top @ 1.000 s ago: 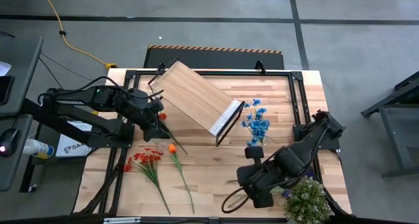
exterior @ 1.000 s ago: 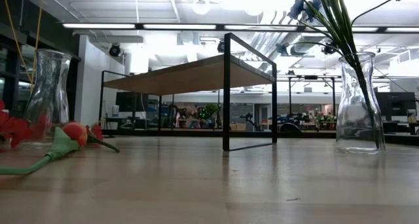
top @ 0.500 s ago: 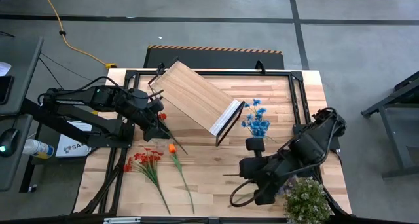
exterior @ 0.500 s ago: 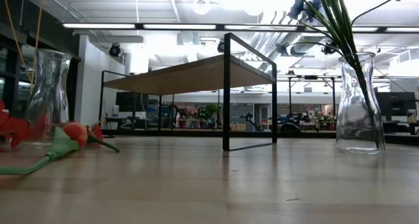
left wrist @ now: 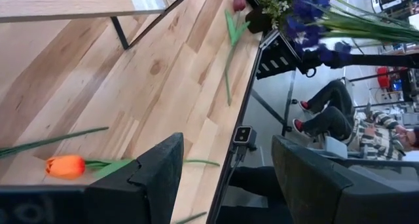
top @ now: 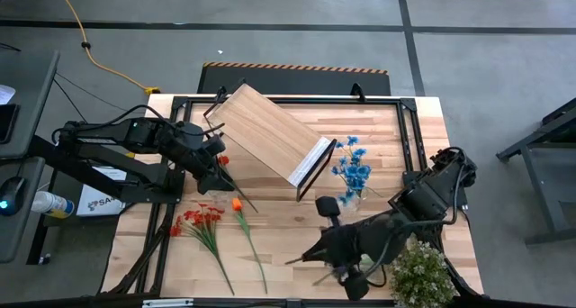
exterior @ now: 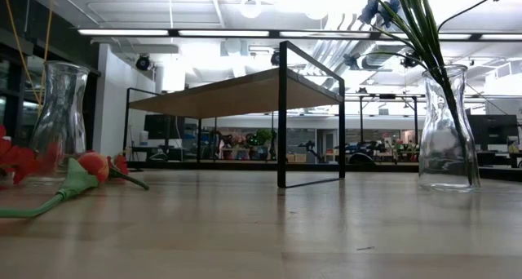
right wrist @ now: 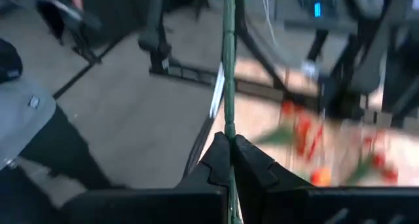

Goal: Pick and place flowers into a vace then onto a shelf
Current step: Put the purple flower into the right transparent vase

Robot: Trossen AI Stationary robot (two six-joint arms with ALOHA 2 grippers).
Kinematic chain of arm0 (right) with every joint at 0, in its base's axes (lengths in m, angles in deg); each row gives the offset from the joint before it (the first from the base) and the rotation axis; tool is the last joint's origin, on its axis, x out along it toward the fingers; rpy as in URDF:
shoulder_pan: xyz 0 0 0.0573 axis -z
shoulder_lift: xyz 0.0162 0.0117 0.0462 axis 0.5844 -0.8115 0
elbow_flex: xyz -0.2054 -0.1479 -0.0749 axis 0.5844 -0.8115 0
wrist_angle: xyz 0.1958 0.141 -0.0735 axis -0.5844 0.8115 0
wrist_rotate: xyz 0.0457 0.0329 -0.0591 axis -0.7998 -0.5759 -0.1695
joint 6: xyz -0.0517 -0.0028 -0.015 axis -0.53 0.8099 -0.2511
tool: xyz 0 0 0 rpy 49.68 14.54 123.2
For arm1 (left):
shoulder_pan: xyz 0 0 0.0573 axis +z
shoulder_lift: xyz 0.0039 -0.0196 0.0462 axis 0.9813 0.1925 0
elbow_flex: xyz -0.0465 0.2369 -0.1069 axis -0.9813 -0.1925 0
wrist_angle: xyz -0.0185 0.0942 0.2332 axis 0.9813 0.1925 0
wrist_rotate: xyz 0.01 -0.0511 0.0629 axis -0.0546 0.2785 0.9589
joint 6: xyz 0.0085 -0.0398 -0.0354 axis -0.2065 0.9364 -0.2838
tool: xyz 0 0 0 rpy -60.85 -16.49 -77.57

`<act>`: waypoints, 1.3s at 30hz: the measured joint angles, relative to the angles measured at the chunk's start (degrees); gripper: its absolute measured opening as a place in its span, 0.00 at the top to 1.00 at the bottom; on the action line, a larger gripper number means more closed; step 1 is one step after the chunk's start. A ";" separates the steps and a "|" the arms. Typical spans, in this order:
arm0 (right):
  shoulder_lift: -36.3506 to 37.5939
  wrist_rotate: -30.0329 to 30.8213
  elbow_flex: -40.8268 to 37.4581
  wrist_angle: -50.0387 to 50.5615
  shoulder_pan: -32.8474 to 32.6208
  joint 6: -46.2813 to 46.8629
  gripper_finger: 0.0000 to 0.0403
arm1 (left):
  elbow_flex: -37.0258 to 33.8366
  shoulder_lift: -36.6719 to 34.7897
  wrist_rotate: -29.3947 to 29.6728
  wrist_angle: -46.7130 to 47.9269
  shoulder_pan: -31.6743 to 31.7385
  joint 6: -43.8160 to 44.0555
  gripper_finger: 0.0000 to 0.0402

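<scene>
Right wrist view: right gripper (right wrist: 229, 149) clenched on a thin green flower stem (right wrist: 228, 67), which runs straight out ahead between the fingertips.
Next target: clear glass vase (top: 351, 198) holding blue flowers, just beyond the right arm.
Left gripper (top: 219, 167): fingers spread, grasping nothing, near the orange tulip (top: 237, 203).
Far: light wood shelf (top: 266, 133).
Writing: none readable.
</scene>
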 joint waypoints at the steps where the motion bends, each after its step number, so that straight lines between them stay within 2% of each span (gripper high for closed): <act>1: 0.00 0.00 0.00 -1.99 0.13 -2.32 1.00 | 0.00 0.00 -0.16 0.02 -0.02 0.29 0.34; 8: 0.00 -0.09 -0.02 -16.09 0.15 -20.82 1.00 | 0.00 0.00 -1.72 0.11 0.00 2.75 0.34; 14: 0.00 0.86 -0.02 -18.61 0.15 -34.53 1.00 | 0.00 0.00 -1.74 0.11 0.00 4.57 0.34; 17: 0.00 3.75 -0.02 -17.58 0.15 -41.44 1.00 | 0.00 0.00 -1.78 0.10 -0.01 6.02 0.34; 24: 0.00 14.78 -0.02 -13.93 0.19 -58.06 1.00 | 0.00 0.00 -1.54 -0.87 -0.01 9.97 0.34; 27: 0.00 20.30 -0.02 -11.70 0.52 -64.17 1.00 | 0.00 0.00 -1.41 -4.21 0.00 11.26 0.34; 33: 0.00 29.33 -0.02 -6.05 2.23 -71.67 1.00 | 0.00 0.02 -1.25 -13.39 0.00 13.11 0.34; 39: 0.00 31.26 -0.13 1.91 5.12 -74.90 1.00 | 0.00 0.02 0.72 -19.97 -0.01 13.16 0.34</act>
